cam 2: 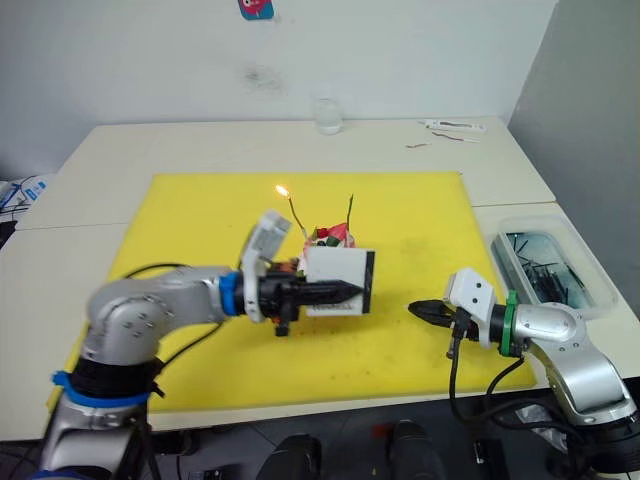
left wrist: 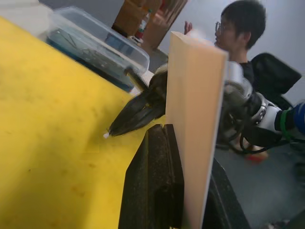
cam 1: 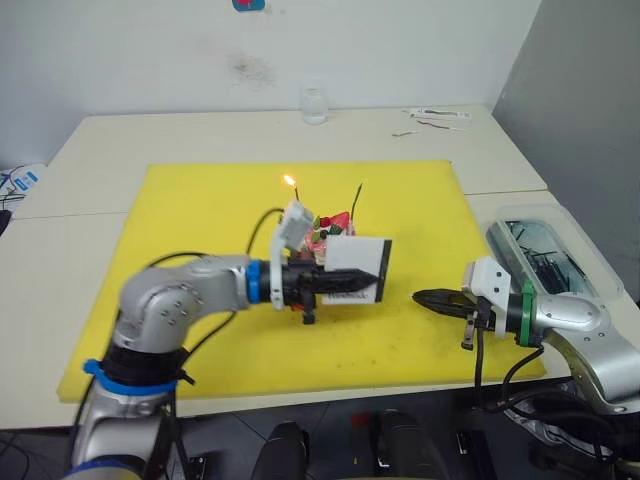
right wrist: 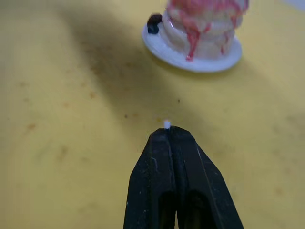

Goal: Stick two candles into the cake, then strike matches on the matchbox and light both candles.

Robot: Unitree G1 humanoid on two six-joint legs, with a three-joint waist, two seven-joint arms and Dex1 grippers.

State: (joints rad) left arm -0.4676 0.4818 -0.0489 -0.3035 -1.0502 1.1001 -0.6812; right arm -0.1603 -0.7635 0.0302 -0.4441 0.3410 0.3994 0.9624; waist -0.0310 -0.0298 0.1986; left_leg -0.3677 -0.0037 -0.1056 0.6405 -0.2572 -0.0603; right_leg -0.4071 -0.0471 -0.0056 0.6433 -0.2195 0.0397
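The left gripper (cam 1: 365,277) pinches the matchbox (cam 1: 353,270) upright on edge above the yellow mat (cam 1: 200,215), just in front of the cake (right wrist: 202,33). 2 candles stand in the cake, 1 lit (cam 1: 290,182). The right gripper (right wrist: 167,131), jaws pressed together, pinches a match tip (right wrist: 167,125) pointing toward the cake. The left wrist view adds a person (left wrist: 238,33).
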